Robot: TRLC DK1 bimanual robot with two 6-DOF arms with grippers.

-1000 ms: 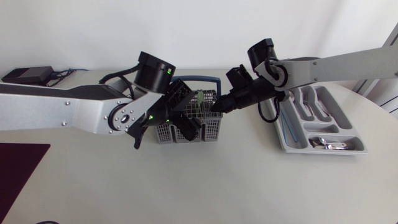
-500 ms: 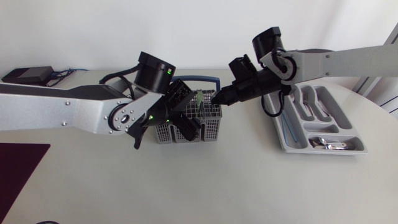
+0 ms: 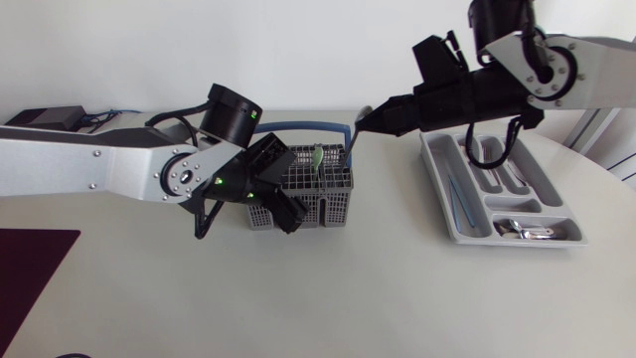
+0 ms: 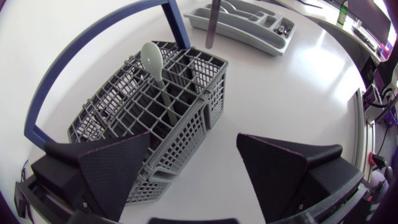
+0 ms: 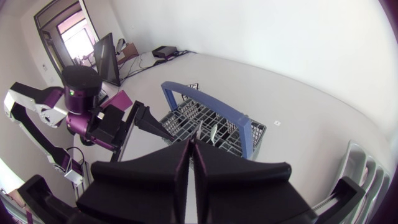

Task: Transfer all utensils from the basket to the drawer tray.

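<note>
Upright in a middle cell of the grey wire basket [image 3: 308,204], bowl uppermost: a pale green spoon [image 3: 318,157]. Just above the basket's far right corner, slanting down to the left: a slim greyish utensil [image 4: 211,25], which end down impossible to tell, gripped at the top by the right gripper [image 3: 364,119], fingers pressed all but together with only a thin slit between them in the right wrist view. Arching over the basket from end to end: a blue hoop handle [image 3: 308,127]. Well apart to the right: the grey drawer tray [image 3: 537,206], with metal cutlery [image 3: 522,232] in its nearest cross compartment and a blue piece [image 3: 455,194] in the long compartment on its basket side. At the basket's near left corner: the left gripper [image 3: 278,191], spread wide and holding nothing, one finger over the basket's corner, the other above bare table [image 3: 348,298] just beside it. At the table's far left: a black box [image 3: 45,119] with a cable; at its near left edge, a dark maroon mat [image 3: 30,268]
</note>
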